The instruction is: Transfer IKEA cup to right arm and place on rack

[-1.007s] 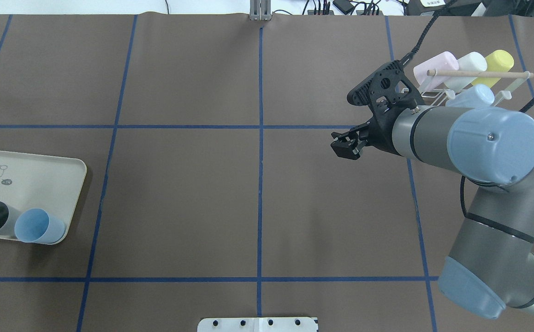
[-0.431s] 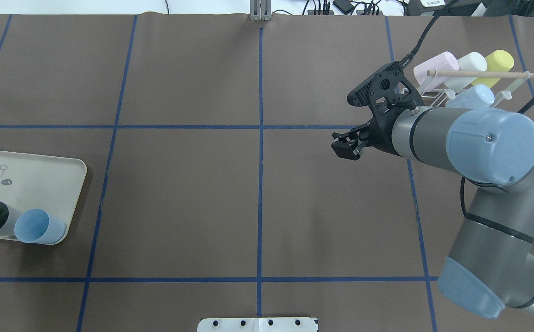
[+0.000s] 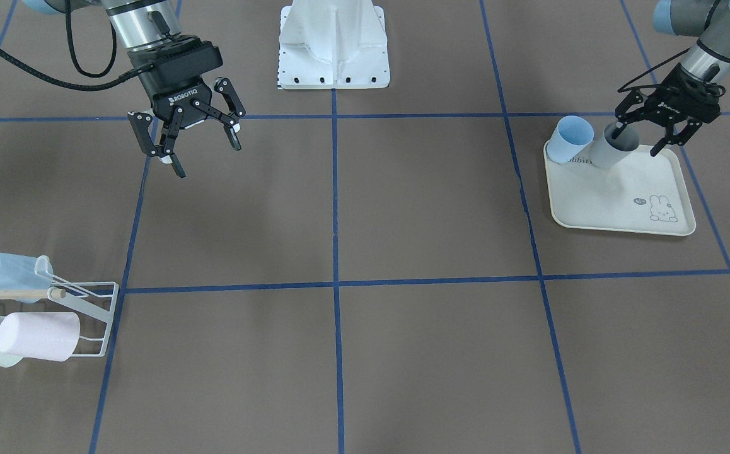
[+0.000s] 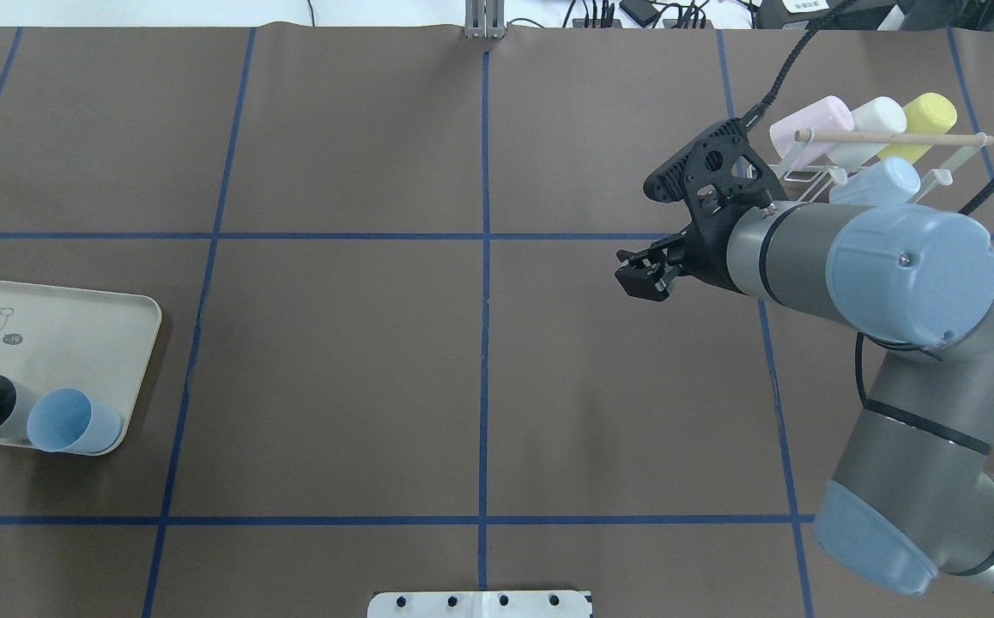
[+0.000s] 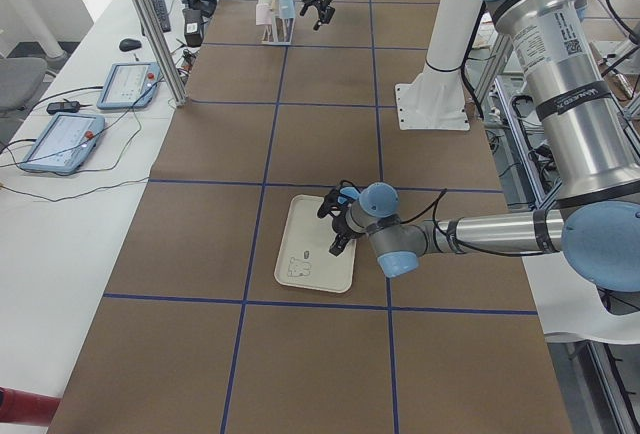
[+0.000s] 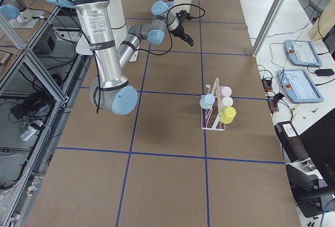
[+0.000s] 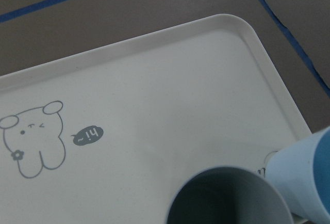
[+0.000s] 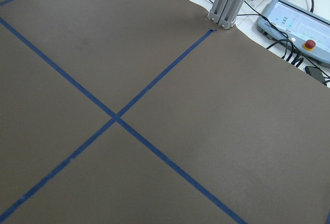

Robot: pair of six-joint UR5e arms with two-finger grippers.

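Early on with this cup. L gripper (image 3: pixel 637 142) is open at grey cup (image 3: pixel 604 154) on tray (image 3: pixel 617 202), no grab yet. R gripper (image 3: pixel 195 148) is open, empty. Pass & rack (image 3: pixel 97 309) not done.

The table cover (image 4: pixel 334 343) looks like matt brown paper, crossed by smooth blue tape (image 4: pixel 485 343). The tray (image 7: pixel 154 95) is smooth cream plastic. The grey cup (image 7: pixel 227 198) and blue cup (image 7: pixel 304 177) are matt plastic. The rack (image 3: pixel 87 305) is white coated wire with a bare wooden dowel (image 3: pixel 5 294). The right arm (image 4: pixel 793 257) has satin metal tubes and blue plastic caps (image 4: pixel 913 275).
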